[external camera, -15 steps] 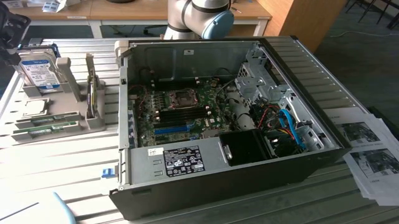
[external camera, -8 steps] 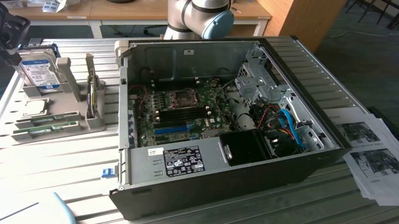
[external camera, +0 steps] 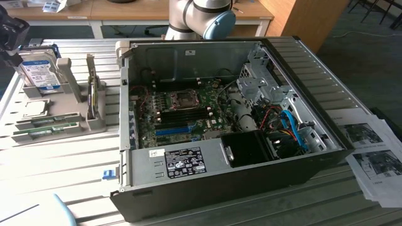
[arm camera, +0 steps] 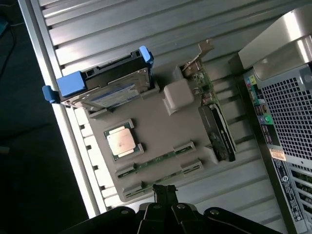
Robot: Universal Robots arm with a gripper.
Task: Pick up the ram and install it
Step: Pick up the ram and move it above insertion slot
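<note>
The ram (arm camera: pixel 156 159) is a thin green stick lying in slots of a beige holder (arm camera: pixel 161 131), beside a square processor chip (arm camera: pixel 120 142). In the exterior view the ram (external camera: pixel 47 124) sits low at the front of that holder (external camera: pixel 60 113), left of the open computer case (external camera: pixel 220 117). My gripper (arm camera: pixel 165 191) hovers above the holder's edge near the ram, its dark fingers pressed together with nothing between them. It appears in the exterior view as a black shape (external camera: pixel 9 42) at the far left, above the hard drive.
A silver hard drive (arm camera: pixel 109 87) in blue brackets stands in the holder's far end, and an expansion card (arm camera: pixel 217 129) stands upright on its case side. Blue slots (external camera: pixel 174 129) show on the motherboard. Printed sheets (external camera: pixel 373 155) lie at the exterior view's right.
</note>
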